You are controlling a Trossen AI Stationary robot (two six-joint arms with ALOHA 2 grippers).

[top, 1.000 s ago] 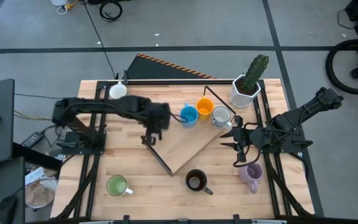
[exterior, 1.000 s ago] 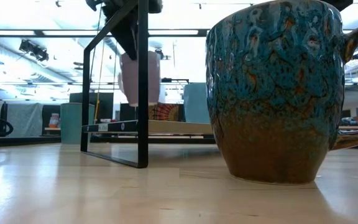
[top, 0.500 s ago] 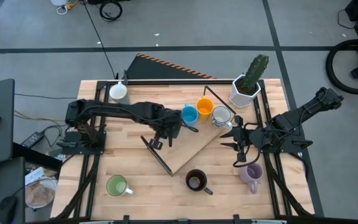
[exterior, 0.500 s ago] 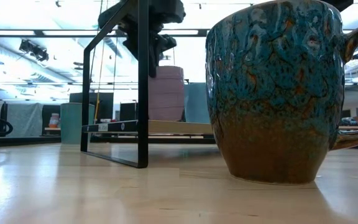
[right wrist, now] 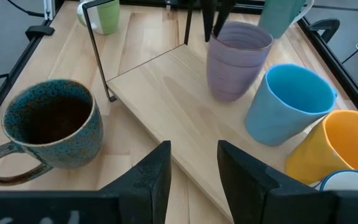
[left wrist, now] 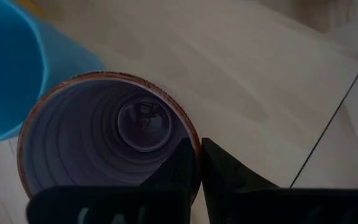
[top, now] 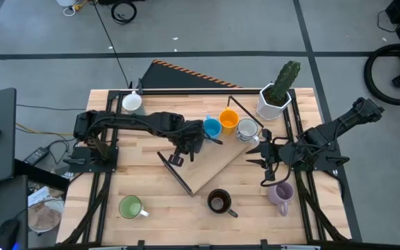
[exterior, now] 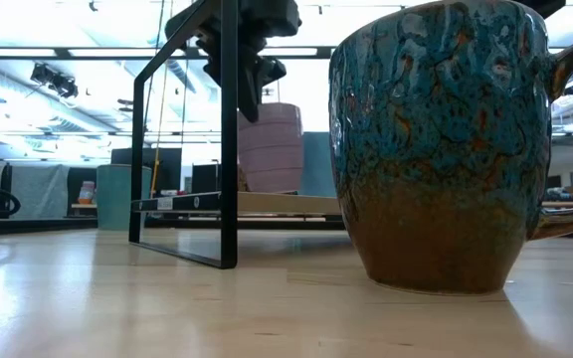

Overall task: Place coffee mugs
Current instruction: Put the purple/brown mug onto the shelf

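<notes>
My left gripper [top: 187,144] reaches over the wooden board [top: 210,163] and is shut on a lilac mug [right wrist: 237,59], which stands beside the blue mug [top: 211,128]. The orange mug [top: 228,119] and the silvery-white mug [top: 247,130] rest on the board's far right part. On the table sit a second lilac mug [top: 280,195], the dark mug [top: 219,201], the green mug [top: 130,207] and the white mug [top: 131,102]. My right gripper [right wrist: 191,165] hovers open at the table's right side, over nothing. My left gripper pinches the lilac mug's rim [left wrist: 196,142], one finger [left wrist: 176,167] inside the mug and the other [left wrist: 224,173] outside. The fingers come from above, pointing down. The mug [exterior: 272,147] is slightly tilted, with its base at the board's top.
A black wire frame [exterior: 229,129] stands along the board's near-left edge. The white faceted cactus pot [top: 275,98] is at the far right corner. Bare board lies between the lilac mug and the dark mug [right wrist: 48,124].
My left gripper has carried the lilac mug toward the table's right and lowered it from above the board down onto it, beside the blue mug. In the last half second the mug has tipped a little. The gripper has stayed shut on it.
</notes>
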